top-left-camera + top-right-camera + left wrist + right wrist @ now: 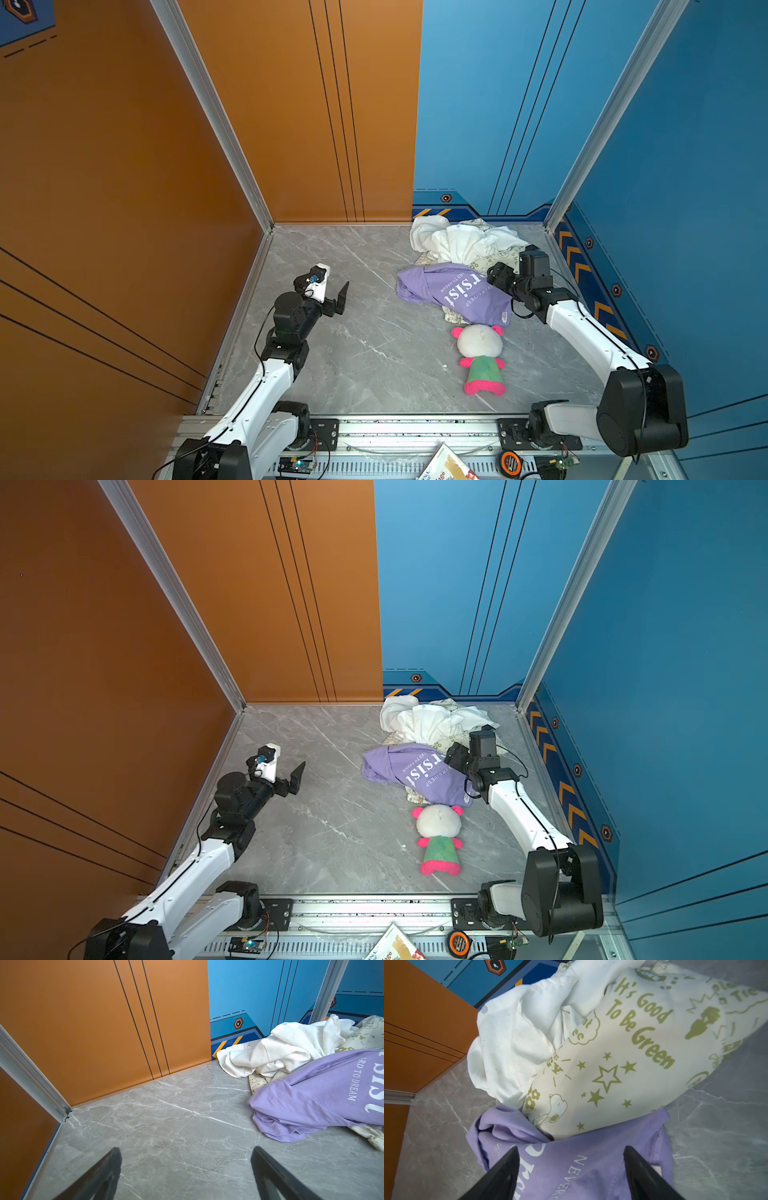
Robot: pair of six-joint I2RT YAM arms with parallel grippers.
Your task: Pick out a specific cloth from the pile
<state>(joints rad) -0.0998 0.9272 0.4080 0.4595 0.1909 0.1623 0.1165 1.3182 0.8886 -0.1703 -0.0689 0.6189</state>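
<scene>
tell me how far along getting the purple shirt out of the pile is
Done: the purple shirt lies spread in front of the pile, though the cream cloth touches it. In hand: nothing; the right pincer hangs open over the shirt, the left pincer open over the table. Left: probably dragging the shirt fully clear.

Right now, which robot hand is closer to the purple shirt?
The right. The right gripper hangs open just over the purple shirt, beside the pile. The left gripper is open too, but well off to the shirt's side over bare table.
</scene>
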